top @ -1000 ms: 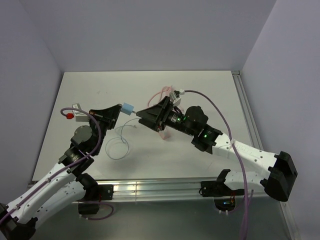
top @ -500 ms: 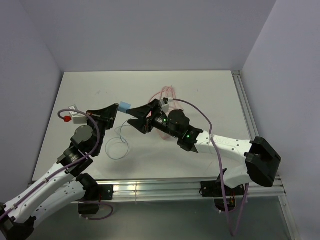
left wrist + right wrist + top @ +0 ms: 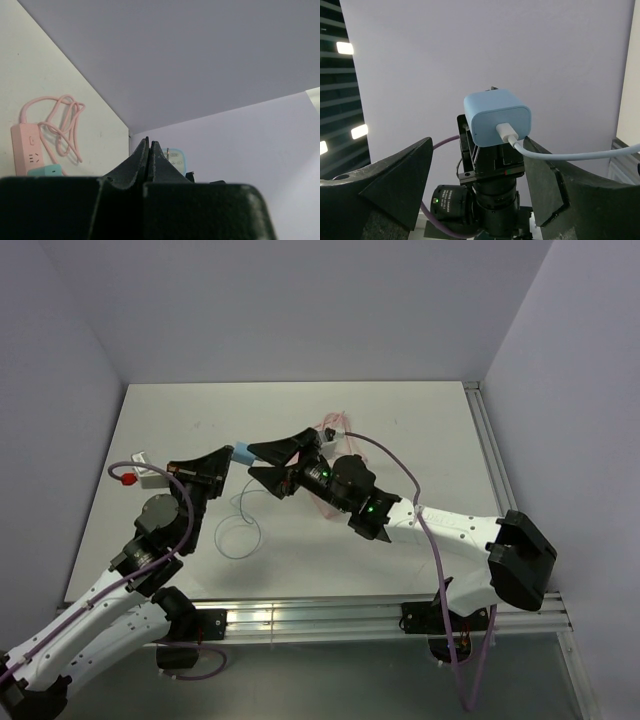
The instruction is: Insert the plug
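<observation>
The left hand (image 3: 231,454) is clenched tight, its fingers pressed flat together in its wrist view. It grasps the plug (image 3: 497,117) at its very tips, seemingly by a thin part, and holds it above the desk (image 3: 400,410). The right hand (image 3: 252,461) is released and wide open. Over the last second it has swung left from mid-desk, so its two fingers now stand on either side of the plug, near it but apparently not touching. The left hand has only drifted a little left and farther back. This looks like a handover being lined up, so the next move probably calls for the right hand to close squarely on the plug's body. The pale wire (image 3: 236,532) loops down onto the desk. The pink power strip (image 3: 27,147) lies farther back and to the right, with a teal plug already inserted.
</observation>
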`<state>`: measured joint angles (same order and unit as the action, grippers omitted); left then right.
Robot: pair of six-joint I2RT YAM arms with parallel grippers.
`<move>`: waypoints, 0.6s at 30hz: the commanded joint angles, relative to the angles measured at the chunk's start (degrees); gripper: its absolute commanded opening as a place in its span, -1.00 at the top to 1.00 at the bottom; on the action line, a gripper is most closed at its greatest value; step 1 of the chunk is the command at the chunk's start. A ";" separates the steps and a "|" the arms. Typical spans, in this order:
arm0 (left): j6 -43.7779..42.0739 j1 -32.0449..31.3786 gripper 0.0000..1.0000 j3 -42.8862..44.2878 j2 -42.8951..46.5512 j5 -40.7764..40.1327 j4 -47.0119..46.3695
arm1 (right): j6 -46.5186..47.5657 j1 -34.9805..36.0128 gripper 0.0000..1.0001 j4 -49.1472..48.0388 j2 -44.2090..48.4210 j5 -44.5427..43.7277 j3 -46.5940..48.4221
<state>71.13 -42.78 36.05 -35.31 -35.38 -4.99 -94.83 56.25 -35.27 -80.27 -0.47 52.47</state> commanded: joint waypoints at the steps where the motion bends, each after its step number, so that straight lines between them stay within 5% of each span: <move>1: -1.08 -0.28 0.99 -0.10 1.03 1.45 -1.86 | 0.17 0.70 -0.59 -2.70 -1.55 -2.08 3.25; 18: -2.05 -0.28 0.99 -0.72 2.17 2.59 -1.60 | 0.52 0.62 -0.44 0.28 -2.61 -1.55 5.72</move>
<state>69.65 -42.85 35.53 -33.58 -34.26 -5.13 -94.89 56.64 -33.06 -83.59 -0.62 56.25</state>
